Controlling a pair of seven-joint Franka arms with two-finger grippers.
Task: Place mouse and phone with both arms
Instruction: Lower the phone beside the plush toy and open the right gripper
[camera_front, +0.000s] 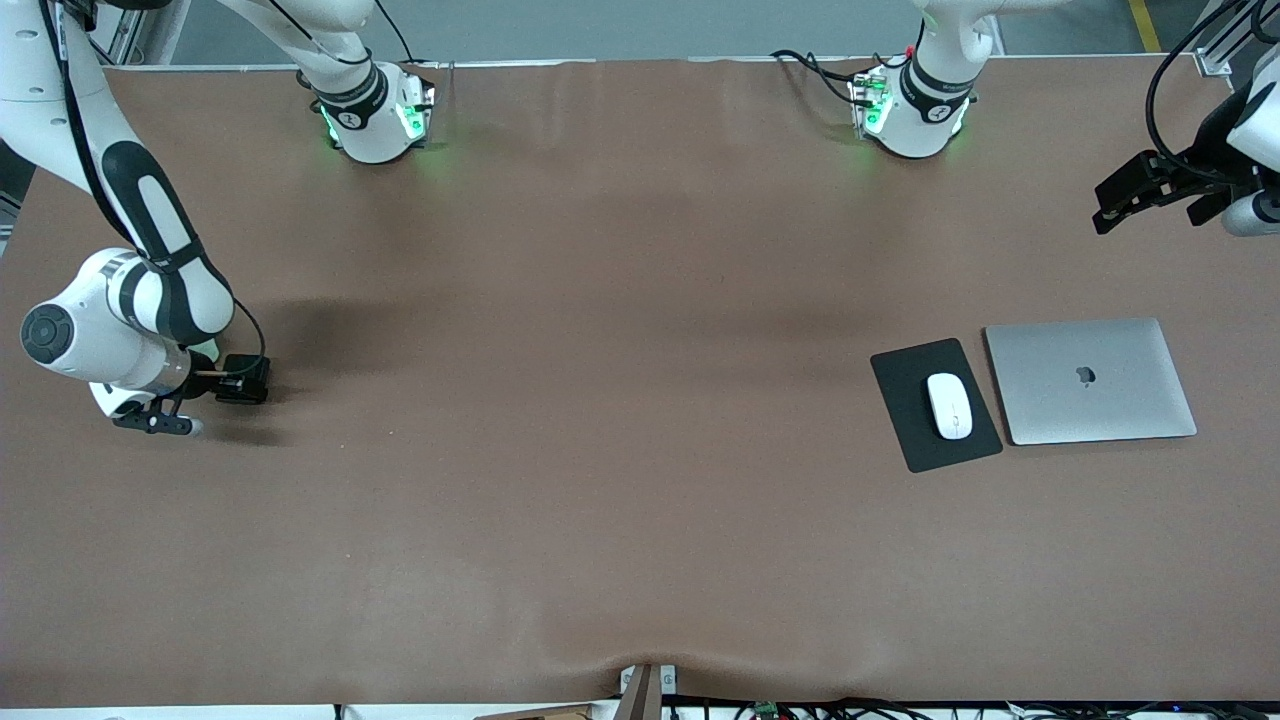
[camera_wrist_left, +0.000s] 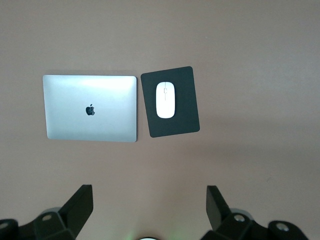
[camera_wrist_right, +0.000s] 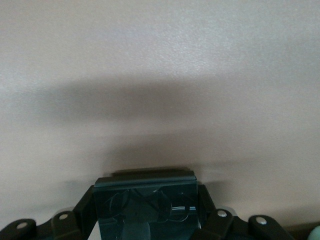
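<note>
The white mouse (camera_front: 949, 405) lies on a black mouse pad (camera_front: 900, 385) toward the left arm's end of the table; it also shows in the left wrist view (camera_wrist_left: 165, 100). My left gripper (camera_front: 1130, 195) hangs open and empty high over that end's edge, its fingertips (camera_wrist_left: 82, 197) wide apart. My right gripper (camera_front: 155, 420) is low over the table at the right arm's end, shut on the black glossy phone (camera_wrist_right: 145, 205). The phone sits between the fingers (camera_wrist_right: 207, 207), close above the brown surface. In the front view the phone shows in the hand.
A closed silver laptop (camera_front: 1090, 380) lies beside the mouse pad, toward the left arm's end; it also shows in the left wrist view (camera_wrist_left: 90, 107). The brown table (camera_front: 600, 400) is bare across its middle. The arm bases (camera_front: 375, 115) stand along the edge farthest from the front camera.
</note>
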